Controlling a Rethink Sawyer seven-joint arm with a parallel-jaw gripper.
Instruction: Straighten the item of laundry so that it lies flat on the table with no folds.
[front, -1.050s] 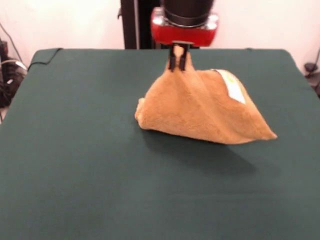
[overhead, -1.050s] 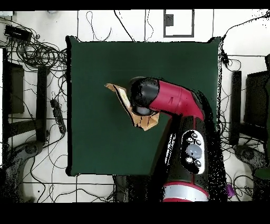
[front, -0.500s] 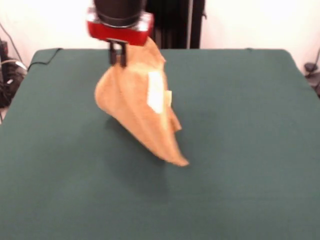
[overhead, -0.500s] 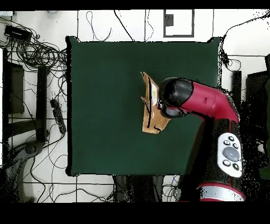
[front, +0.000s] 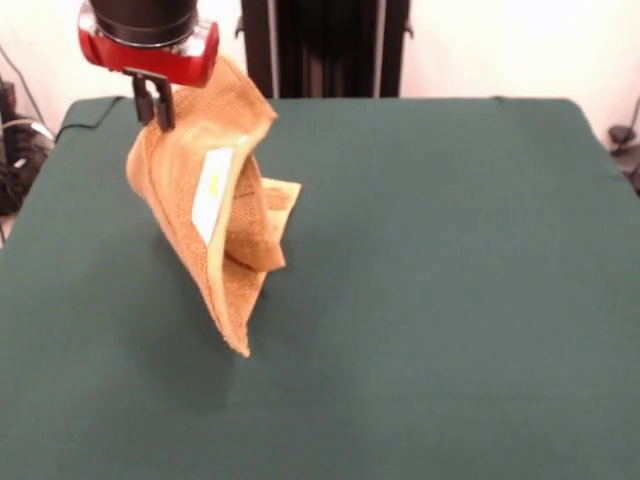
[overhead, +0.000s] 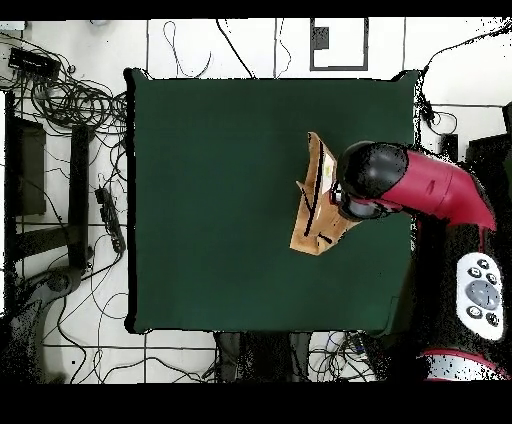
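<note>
One towel (front: 215, 215), orange-tan, folded and hanging in the air over one green table (front: 450, 300), white label (front: 210, 193) showing. Pinched at its top corner by one gripper (front: 154, 105), fingers closed on the cloth.

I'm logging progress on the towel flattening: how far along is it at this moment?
Done: the gripper has the towel pinched at its top edge. In hand: the towel hangs crumpled and folded on itself, white label facing out, its low corner at or just above the table. Left: nearly everything; it must be laid down and spread with no folds.
</note>
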